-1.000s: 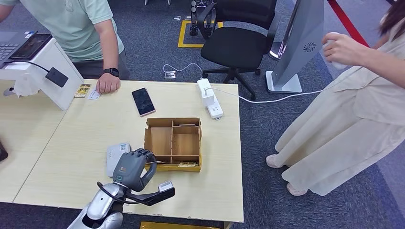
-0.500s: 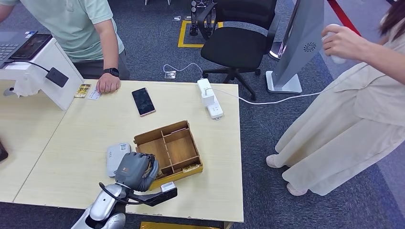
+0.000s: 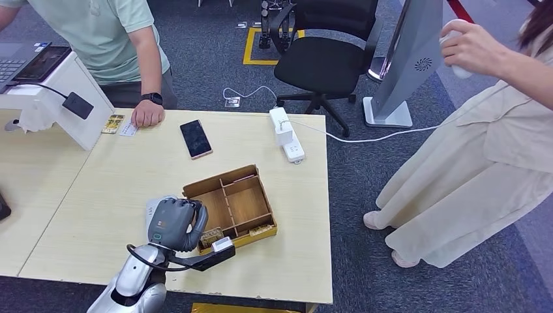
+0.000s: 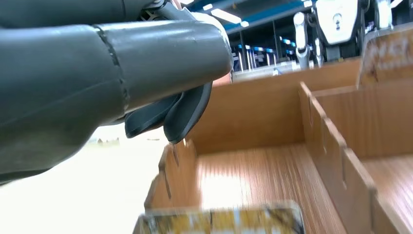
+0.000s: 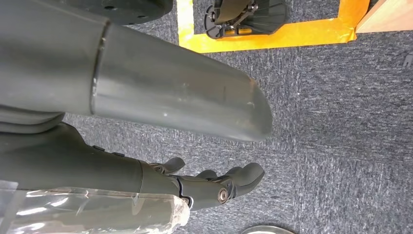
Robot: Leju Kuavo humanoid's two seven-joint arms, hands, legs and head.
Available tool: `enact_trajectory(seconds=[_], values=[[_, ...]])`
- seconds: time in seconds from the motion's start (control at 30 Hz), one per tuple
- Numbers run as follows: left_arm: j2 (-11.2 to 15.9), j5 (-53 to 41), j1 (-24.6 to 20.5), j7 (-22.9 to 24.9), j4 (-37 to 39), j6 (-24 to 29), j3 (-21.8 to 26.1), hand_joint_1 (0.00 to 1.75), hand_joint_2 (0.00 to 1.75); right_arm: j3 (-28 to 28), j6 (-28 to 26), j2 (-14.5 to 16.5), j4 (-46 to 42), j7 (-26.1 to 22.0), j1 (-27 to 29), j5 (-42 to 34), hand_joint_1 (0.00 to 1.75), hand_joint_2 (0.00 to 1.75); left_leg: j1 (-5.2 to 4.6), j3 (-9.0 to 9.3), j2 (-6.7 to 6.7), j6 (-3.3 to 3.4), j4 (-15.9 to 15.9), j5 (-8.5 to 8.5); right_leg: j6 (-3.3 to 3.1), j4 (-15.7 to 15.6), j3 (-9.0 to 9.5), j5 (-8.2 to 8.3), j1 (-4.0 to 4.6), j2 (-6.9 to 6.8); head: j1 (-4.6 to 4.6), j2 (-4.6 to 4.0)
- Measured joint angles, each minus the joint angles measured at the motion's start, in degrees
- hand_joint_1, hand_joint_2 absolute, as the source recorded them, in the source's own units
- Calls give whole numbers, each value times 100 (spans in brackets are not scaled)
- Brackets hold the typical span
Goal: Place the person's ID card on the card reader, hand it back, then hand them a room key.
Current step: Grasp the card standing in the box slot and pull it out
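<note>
My left hand (image 3: 174,223) hovers over the white card reader (image 3: 155,208), against the near left corner of the wooden divided box (image 3: 229,202). Its fingers (image 4: 175,114) are curled in close to the thumb, and nothing shows between them. A yellow-patterned key card (image 3: 210,235) stands in the box's front compartment, blurred and close in the left wrist view (image 4: 219,222). Another key card (image 3: 261,229) lies further right in the box. A white card (image 3: 128,130) lies by the person's hand (image 3: 147,115) at the table's far edge. My right hand (image 5: 209,187) hangs over the carpet, holding nothing.
A phone (image 3: 195,138) and a white power strip (image 3: 285,134) lie on the far part of the table. A white stand with a laptop (image 3: 45,91) is at far left. A second person (image 3: 495,143) stands right of the table. An office chair (image 3: 319,59) stands beyond.
The wooden box was turned and tugged askew on the table. My left hand has risen a little, fingers staying curled.
</note>
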Motion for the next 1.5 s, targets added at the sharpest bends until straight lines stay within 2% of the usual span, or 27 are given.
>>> enact_trajectory(seconds=[0.1,0.13,0.17,0.23,0.27,0.3,0.43,1.5], values=[[-1,-34,-58,-13,-39,67,44,175,0,13,1,0,0,1,-4,-15,0,0,0,0,0,0,0,0,0,0,1,0,0,0,0,1],[-2,-36,-76,-13,-49,73,56,169,0,17,1,0,0,2,-5,-14,0,0,0,0,0,0,0,0,0,0,1,0,0,0,0,1],[-2,-36,-86,-13,-57,79,66,139,0,21,1,0,0,4,-4,-13,0,0,0,0,0,0,0,0,0,0,1,0,0,0,0,1],[-2,-34,-92,-13,-66,96,79,51,0,32,1,0,0,8,-2,-13,0,0,0,0,0,0,0,0,0,0,1,1,0,0,1,2],[-2,-28,-93,-13,-67,103,82,14,0,38,1,0,0,9,-1,-15,0,0,0,0,0,0,0,0,0,0,1,1,0,0,0,1],[-2,-21,-93,-14,-67,105,86,0,0,44,1,0,0,9,0,-17,0,0,0,0,0,0,1,0,0,0,1,1,0,0,0,1],[-2,3,-105,-15,-68,109,94,0,175,58,1,0,0,4,3,-30,0,0,0,0,0,0,1,0,0,0,0,0,0,0,-1,1],[-65,151,-148,-101,-105,230,118,0,175,58,-83,-2,0,-87,82,-199,0,0,0,-1,0,0,0,0,0,0,1,0,0,0,0,0]])
